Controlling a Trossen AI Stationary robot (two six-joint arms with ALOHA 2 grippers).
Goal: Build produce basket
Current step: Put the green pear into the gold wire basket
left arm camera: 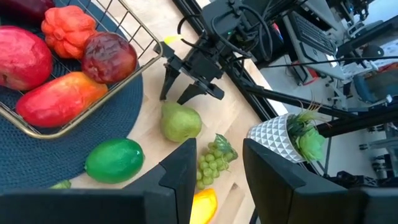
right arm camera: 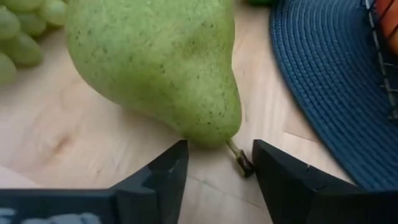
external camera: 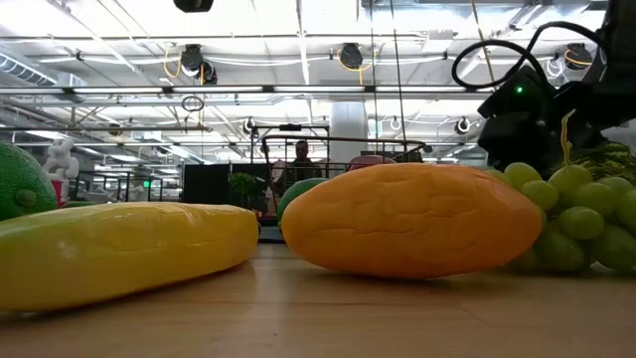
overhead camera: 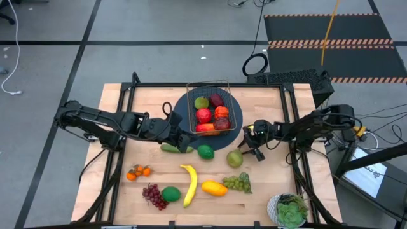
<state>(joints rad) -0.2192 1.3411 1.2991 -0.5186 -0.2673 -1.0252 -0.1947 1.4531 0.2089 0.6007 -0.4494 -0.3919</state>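
Worktop (overhead camera: 254, 191): pale wood, round blue mat (overhead camera: 184, 117) under basket (overhead camera: 230, 102). Right gripper (right arm camera: 214, 171) jaws spread at pear (right arm camera: 155, 62) stem; left gripper (left arm camera: 217, 168) jaws apart, empty. Room: industrial ceiling lights.

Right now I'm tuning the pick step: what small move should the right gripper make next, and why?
Probably ease the right gripper forward over the green pear. Its fingers only straddle the narrow stem end, apart from the skin, and the pear lies on the table outside the basket.

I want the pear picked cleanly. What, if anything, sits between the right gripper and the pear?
Nothing visible does. The right gripper sits right at the narrow stem end of the pear, fingers apart, with only the stem between them. The green grapes lie beside it.
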